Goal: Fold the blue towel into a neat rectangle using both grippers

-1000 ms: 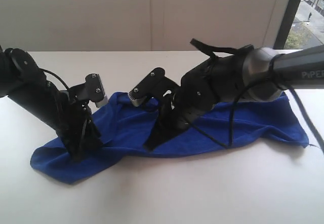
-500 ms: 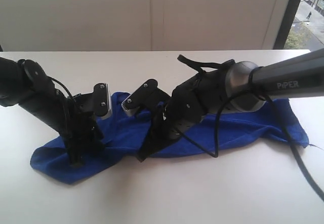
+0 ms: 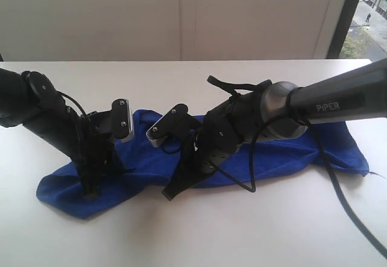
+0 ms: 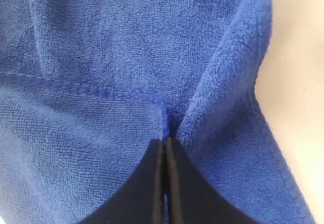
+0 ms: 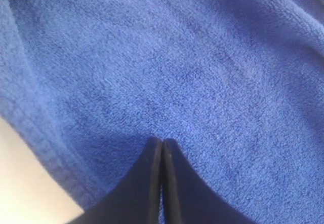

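The blue towel [image 3: 314, 152] lies long and rumpled across the white table. My left gripper [image 3: 91, 191] points down into its left end. In the left wrist view the left gripper [image 4: 166, 140] is shut, and the blue towel [image 4: 126, 41] puckers into folds that meet at its tips, beside a stitched hem. My right gripper [image 3: 171, 193] reaches to the towel's near edge at the middle. In the right wrist view the right gripper [image 5: 162, 140] is shut with its tips on flat cloth of the blue towel [image 5: 202, 57], close to the edge.
The white table [image 3: 242, 231] stretches out in front of the towel and behind it. A pale wall stands at the back, with a window [image 3: 366, 13] at the far right. A black cable [image 3: 338, 194] trails from the right arm over the table.
The left gripper has closed on the towel's left end. The right arm has slid left and lowered its shut tips toward the towel's near edge.
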